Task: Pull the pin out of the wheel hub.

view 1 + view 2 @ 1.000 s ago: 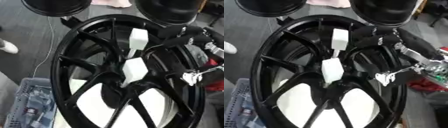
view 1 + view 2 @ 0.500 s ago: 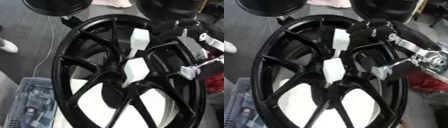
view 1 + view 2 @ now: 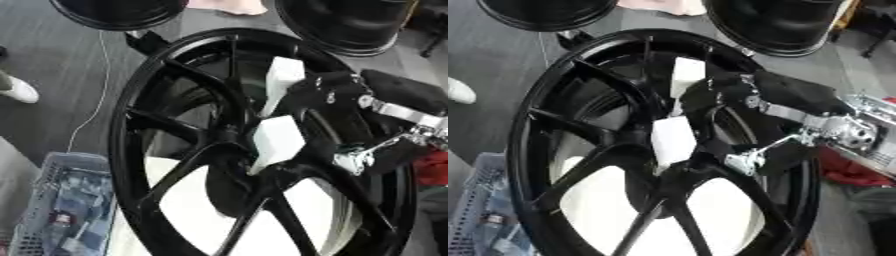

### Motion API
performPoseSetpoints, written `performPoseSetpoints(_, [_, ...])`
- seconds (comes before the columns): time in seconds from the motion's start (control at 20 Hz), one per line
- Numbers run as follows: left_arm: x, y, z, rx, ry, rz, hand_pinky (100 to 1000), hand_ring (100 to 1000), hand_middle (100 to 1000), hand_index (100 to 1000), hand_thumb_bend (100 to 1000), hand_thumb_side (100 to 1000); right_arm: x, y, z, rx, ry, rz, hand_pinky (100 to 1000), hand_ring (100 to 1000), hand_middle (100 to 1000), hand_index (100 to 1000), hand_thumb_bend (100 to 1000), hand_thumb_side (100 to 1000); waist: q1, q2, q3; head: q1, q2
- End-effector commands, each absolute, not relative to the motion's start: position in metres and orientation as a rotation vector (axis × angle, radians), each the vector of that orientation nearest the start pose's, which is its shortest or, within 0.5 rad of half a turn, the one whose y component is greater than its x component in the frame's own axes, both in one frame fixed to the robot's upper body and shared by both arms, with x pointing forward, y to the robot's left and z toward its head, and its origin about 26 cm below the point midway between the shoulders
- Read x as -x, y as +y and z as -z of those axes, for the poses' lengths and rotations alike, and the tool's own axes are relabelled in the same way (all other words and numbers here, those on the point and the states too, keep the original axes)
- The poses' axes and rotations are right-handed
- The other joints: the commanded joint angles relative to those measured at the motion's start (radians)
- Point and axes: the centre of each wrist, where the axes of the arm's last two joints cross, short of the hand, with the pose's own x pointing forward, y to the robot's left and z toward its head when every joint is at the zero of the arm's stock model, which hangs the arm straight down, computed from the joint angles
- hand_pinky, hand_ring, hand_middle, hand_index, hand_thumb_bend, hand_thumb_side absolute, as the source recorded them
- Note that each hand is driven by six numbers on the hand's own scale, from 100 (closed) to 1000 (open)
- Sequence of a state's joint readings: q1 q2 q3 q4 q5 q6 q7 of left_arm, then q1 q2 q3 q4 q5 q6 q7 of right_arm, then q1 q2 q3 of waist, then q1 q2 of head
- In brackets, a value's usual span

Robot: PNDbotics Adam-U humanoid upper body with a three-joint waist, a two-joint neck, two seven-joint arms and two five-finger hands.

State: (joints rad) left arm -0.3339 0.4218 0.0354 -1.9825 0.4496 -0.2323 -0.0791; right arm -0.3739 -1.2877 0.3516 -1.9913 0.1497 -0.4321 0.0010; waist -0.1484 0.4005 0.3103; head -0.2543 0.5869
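Far left: a white shoe (image 3: 17, 90) stood on the grey floor, and a thin white cord (image 3: 101, 90) ran down beside it.
Lower left: a pale basket (image 3: 61, 205) full of small things sat just beside the wheel.
Top: two more black wheels (image 3: 118, 12) lay behind the big one.
Wheel: the big black wheel (image 3: 140, 115) filled most of the view, tilted, with thin spokes running out from the middle.
Hub: the hub (image 3: 229, 136) was the dark middle where the spokes met.
Pin: the white pin (image 3: 282, 80) stuck up and out from the hub, wide at the top and thin lower down. It was not yet out.
White block: a second white block (image 3: 278, 140) sat right at the hub, below the pin. I could not tell if it was part of the pin.
Right hand: the right hand (image 3: 715, 95) came in from the right and was right next to the top of the pin, maybe touching it. It was black on black, so I could not tell if it was spread apart or clamped on the pin.
Left hand: it did not show at all.
Far right: something red (image 3: 850, 170) lay behind the arm.
Done: I think only the reach to the pin.
Left to do: grab the pin for sure and pull it out of the hub.
Words and labels: I could read none anywhere.
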Motion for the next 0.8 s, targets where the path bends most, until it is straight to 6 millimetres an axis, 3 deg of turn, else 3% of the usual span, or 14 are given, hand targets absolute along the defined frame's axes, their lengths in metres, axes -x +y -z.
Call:
performPoseSetpoints(0.05, [-0.301,0.281,-0.227,0.315,-2.507,0.290,813,744,650,792,100,663,-0.281,-0.317,-0.279,-0.715,2.458,2.328,607,793,792,930,100,136,0.006,-0.027,0.001,-0.002,0.001])
performPoseSetpoints(0.3, [-0.300,0.282,-0.227,0.307,-2.500,0.285,813,745,650,789,100,663,-0.281,-0.314,-0.315,-0.722,2.403,2.403,613,791,806,942,100,211,0.004,-0.035,-0.005,0.006,0.004])
performPoseSetpoints(0.5, [-0.300,0.283,-0.225,0.296,-2.493,0.282,814,745,647,785,100,665,-0.277,-0.315,-0.342,-0.727,2.465,2.330,619,799,811,941,100,139,0.002,-0.037,-0.010,0.011,-0.001])
performPoseSetpoints(0.8, [-0.300,0.284,-0.224,0.286,-2.490,0.278,814,745,645,784,100,665,-0.272,-0.318,-0.362,-0.725,2.522,2.279,603,801,812,938,100,100,0.001,-0.040,-0.016,0.016,-0.012])
